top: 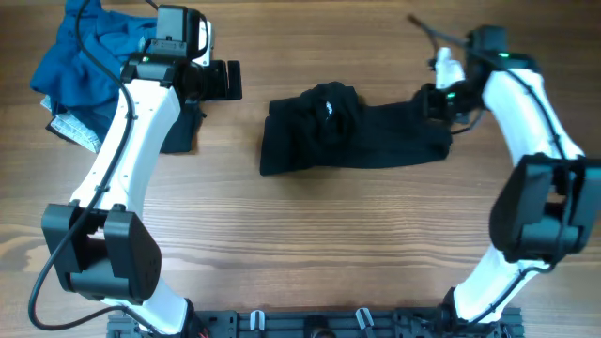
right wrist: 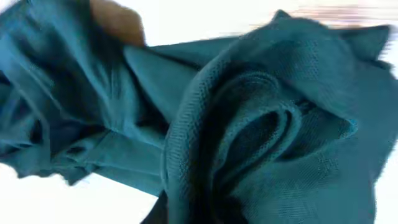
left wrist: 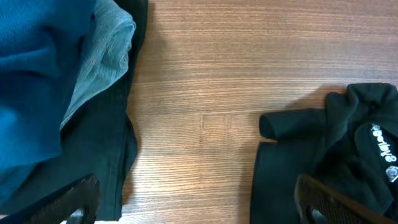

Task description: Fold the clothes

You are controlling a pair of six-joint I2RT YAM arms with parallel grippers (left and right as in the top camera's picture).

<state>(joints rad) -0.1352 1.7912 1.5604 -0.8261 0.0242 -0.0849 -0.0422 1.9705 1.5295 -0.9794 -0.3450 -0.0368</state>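
Table (top: 310, 235): wood, straight fine grain, smooth, low satin sheen.

Black shirt (top: 376, 141): soft cloth, matt, swallows the light, lies in slack folds. Logo (left wrist: 384, 149): white print, flat on the cloth.

Close-up cloth (right wrist: 261, 124) in the right wrist view: fine knit, rows of stitches visible, matt, reads teal under bright light.

Blue garment (top: 84, 61): smooth-faced cloth, matt, creased.

Grey garment (left wrist: 102, 56): thin ribbed knit with fine parallel lines.

Black garment (left wrist: 106, 149): dark matt cloth; weave cannot be made out.

Left arm (top: 131, 141) and right arm (top: 531, 103): white hard shells, plastic by the look, smooth, slightly glossy; joints black and duller.

Left gripper (left wrist: 193, 190) fingers (left wrist: 336, 202): black, finely ridged faces.
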